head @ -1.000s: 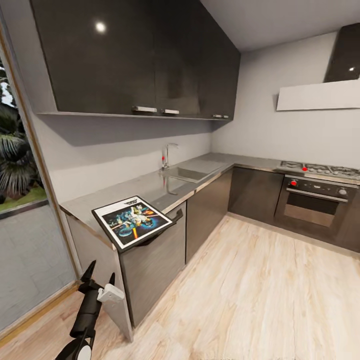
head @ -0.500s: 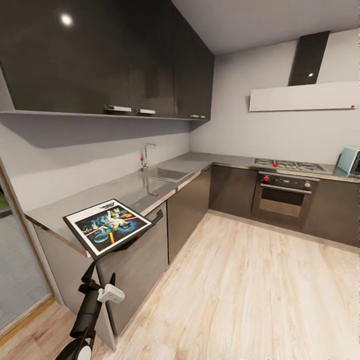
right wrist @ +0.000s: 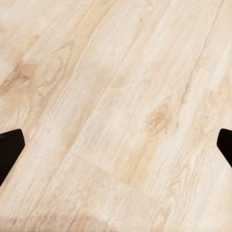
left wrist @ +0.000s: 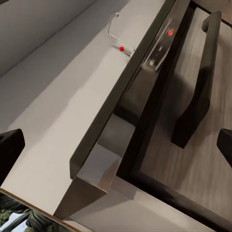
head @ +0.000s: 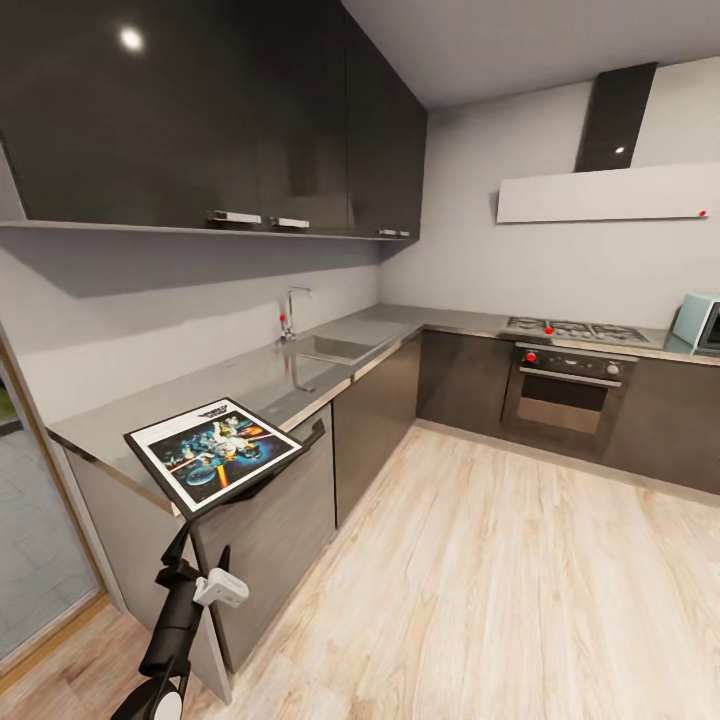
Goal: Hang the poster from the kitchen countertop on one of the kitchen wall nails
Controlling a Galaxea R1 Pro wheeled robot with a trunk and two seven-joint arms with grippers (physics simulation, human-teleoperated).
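Poster (head: 215, 451) flat on near end of kitchen countertop (head: 250, 385), corner overhanging front edge above dishwasher handle (head: 300, 450). Sink (head: 325, 348) and tap (head: 290, 312) farther along worktop; hob (head: 575, 329) and oven (head: 565, 395) beyond corner. Left gripper (head: 197, 545) below poster, fingers spread wide, empty. Right gripper (right wrist: 116, 145) spread wide over wood floor (right wrist: 121, 96).

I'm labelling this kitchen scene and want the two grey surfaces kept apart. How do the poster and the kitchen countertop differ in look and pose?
The poster is a small rectangle with a black frame, white border and colourful dark blue artwork; the kitchen countertop is a long, plain grey L-shaped surface. The poster sits at the countertop's near end, one corner jutting past the front edge; the countertop runs on to the sink and hob. Both lie flat.
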